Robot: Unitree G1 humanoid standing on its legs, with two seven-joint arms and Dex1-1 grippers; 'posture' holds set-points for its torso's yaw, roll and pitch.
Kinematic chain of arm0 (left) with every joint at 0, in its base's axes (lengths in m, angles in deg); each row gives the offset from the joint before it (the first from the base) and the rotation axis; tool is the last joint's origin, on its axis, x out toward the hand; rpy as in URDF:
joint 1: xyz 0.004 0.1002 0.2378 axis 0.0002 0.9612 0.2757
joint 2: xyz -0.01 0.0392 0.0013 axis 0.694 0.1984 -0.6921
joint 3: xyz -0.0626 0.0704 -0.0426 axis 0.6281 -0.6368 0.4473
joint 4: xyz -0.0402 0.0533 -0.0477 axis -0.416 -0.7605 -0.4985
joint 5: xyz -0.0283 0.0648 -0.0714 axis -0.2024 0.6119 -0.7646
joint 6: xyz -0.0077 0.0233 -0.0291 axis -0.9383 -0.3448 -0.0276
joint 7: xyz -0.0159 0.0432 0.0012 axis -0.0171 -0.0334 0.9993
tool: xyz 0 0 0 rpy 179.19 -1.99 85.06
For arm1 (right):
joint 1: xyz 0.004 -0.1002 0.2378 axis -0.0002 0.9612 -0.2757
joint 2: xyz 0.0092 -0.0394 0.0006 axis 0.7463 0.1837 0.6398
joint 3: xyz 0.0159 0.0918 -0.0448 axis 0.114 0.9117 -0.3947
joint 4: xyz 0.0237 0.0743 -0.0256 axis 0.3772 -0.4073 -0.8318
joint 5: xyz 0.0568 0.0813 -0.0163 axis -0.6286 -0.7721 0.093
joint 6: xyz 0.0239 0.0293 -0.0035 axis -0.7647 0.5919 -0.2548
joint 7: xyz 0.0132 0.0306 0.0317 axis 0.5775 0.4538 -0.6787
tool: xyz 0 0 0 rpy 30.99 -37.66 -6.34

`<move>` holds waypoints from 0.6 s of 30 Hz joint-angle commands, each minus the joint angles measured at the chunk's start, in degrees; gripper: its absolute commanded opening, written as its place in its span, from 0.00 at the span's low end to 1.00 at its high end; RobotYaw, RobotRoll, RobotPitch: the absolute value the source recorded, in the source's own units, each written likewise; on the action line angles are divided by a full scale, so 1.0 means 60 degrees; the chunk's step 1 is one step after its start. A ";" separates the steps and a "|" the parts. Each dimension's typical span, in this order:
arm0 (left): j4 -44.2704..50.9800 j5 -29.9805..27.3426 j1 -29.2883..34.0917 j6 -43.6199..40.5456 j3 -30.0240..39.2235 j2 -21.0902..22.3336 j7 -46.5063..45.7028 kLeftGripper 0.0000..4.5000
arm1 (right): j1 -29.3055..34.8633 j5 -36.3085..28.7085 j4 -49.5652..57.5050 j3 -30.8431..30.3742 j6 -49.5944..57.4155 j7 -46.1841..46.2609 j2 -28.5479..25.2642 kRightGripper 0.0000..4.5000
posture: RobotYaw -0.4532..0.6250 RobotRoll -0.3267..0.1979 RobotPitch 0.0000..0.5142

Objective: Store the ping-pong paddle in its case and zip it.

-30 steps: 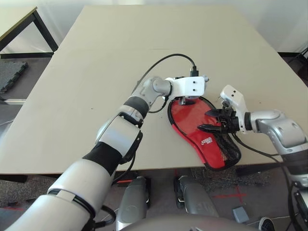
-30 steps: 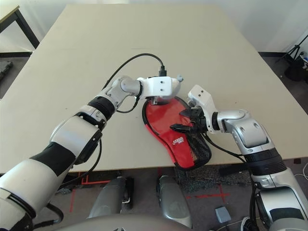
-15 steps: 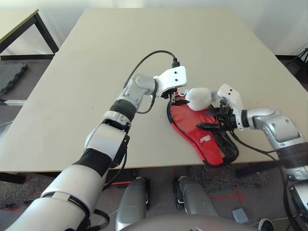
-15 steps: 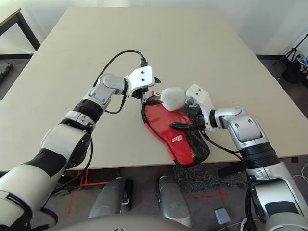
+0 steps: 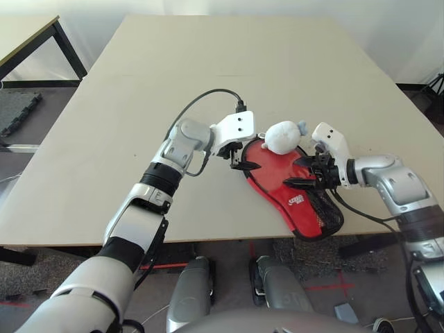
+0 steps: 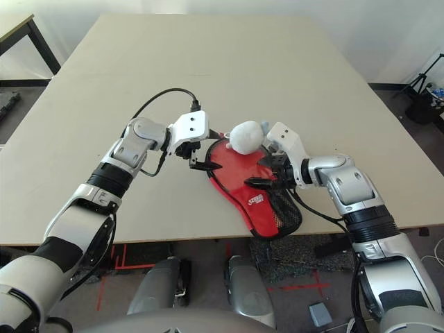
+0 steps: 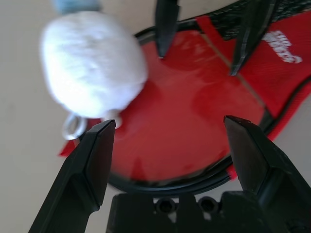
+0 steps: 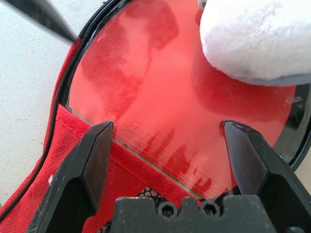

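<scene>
The red case (image 5: 302,202) lies near the table's front edge, its mesh-pocket end hanging over the edge. Its wide end has a clear window, and the ping-pong paddle's (image 8: 184,97) red rubber face (image 5: 272,165) shows inside; the handle is hidden in the case. My left gripper (image 5: 244,158) is open just left of the case's wide end, fingers pointing at it. On the other side, my right gripper (image 5: 297,173) is open over the case's middle with its fingertips low over the fabric. Neither holds anything. In the left wrist view the red face (image 7: 184,121) lies ahead between the open left fingers (image 7: 95,160).
A small white rounded pouch (image 5: 283,137) with a grey tab rests on the far rim of the case, between the two grippers. A black cable (image 5: 201,104) arcs above my left wrist. The beige table (image 5: 208,62) stretches far and left. A second table (image 5: 28,35) stands at far left.
My left arm has pulled back to the left, off the case's wide end, uncovering the white pouch. The right gripper has stayed where it was.
</scene>
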 commanded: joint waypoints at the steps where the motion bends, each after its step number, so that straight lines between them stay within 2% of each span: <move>1: 0.0040 -0.0050 0.0193 -0.0439 -0.0289 -0.0272 -0.0264 0.99 | 0.0639 0.0244 -0.0506 -0.0710 0.0452 -0.0073 0.0005 1.00 | 0.44 0.62 0.26; 10: -0.1087 0.0205 0.0165 -0.0398 -0.0664 -0.0601 -0.0953 0.99 | 0.0875 0.0064 0.0044 -0.0495 0.0615 -0.0231 -0.0390 1.00 | 0.42 0.62 0.28; 18: -0.1518 0.0261 0.0206 -0.0231 -0.0745 -0.0634 -0.1071 0.99 | 0.0622 -0.1256 0.1412 0.0617 0.1504 -0.1279 -0.1814 1.00 | 0.42 0.62 0.29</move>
